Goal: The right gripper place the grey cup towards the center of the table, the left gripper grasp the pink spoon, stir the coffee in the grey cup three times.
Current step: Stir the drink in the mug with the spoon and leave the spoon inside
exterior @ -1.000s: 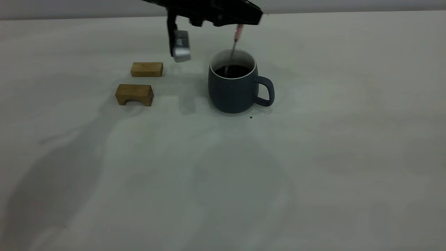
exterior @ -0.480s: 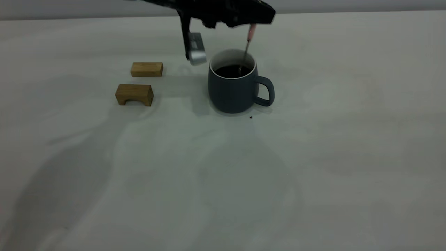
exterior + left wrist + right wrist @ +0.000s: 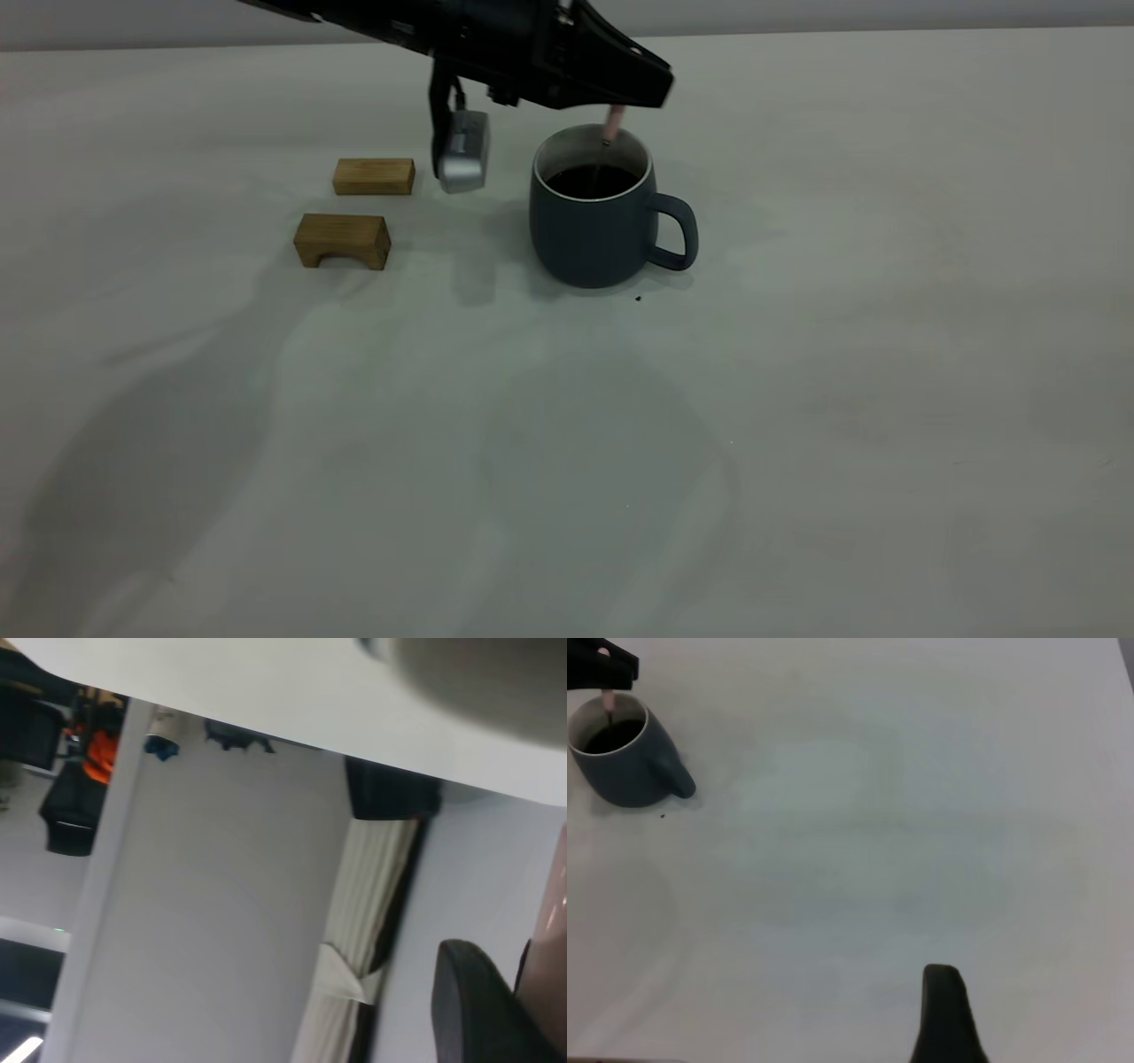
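My left gripper (image 3: pixel 651 93) hangs over the rounded blue-grey mug (image 3: pixel 592 226), fingers pinching the slim pale-pink-handled spoon (image 3: pixel 610 124), which dips into the dark coffee (image 3: pixel 590 181). The mug stands mid-table (image 3: pixel 797 399). My right gripper (image 3: pixel 946 1014) is parked well apart; whether it is open or closed I cannot tell.

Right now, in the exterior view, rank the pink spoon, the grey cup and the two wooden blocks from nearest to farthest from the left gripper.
1. pink spoon: held in the left gripper, above the coffee.
2. grey cup: directly beneath.
3. flat wooden block: toward the left side.
4. arched wooden block: left too, slightly farther and nearer the camera.
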